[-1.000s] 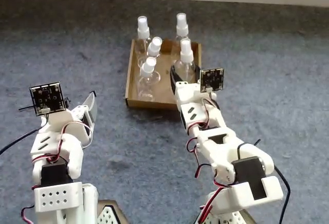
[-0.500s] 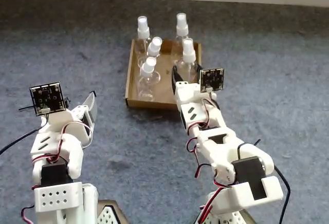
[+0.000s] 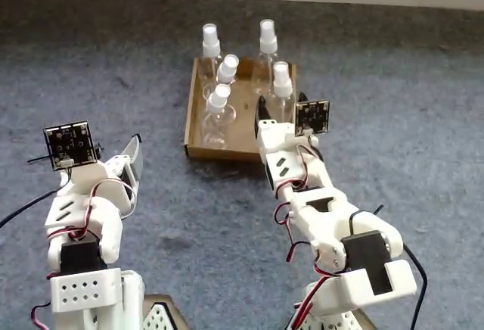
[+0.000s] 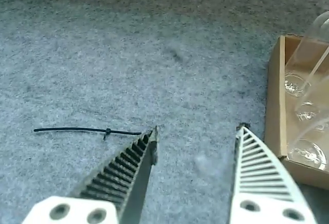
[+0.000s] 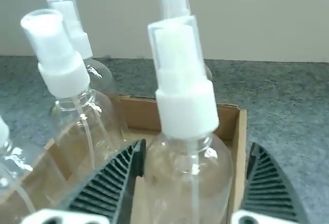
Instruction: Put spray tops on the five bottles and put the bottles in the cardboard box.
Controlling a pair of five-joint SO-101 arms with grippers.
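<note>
Bottles, all five already wearing white spray tops, are gathered at the cardboard box [image 3: 190, 118]. The nearest bottle [image 5: 187, 178] stands upright just inside the box's corner closest to my right arm. My right gripper [image 5: 196, 147] straddles its glass body below the shoulder. The jaws are apart: one lies against the glass or very nearly so, while a strip of box wall shows between the other and the bottle, so I judge the bottle stands on the box floor and not in a clamp. Two middle bottles [image 3: 219, 99] take up the box's centre and other side, which is likely why this one goes in the free corner. Two far bottles [image 3: 267, 37] stand at the box's far wall; I cannot tell whether inside or just beyond it. My left gripper [image 4: 197, 128] hangs over the table [image 4: 103, 54] beside the box, jaws partly open and empty, out of the way. A black wire [image 4: 87, 130] lies farther from the box.
</note>
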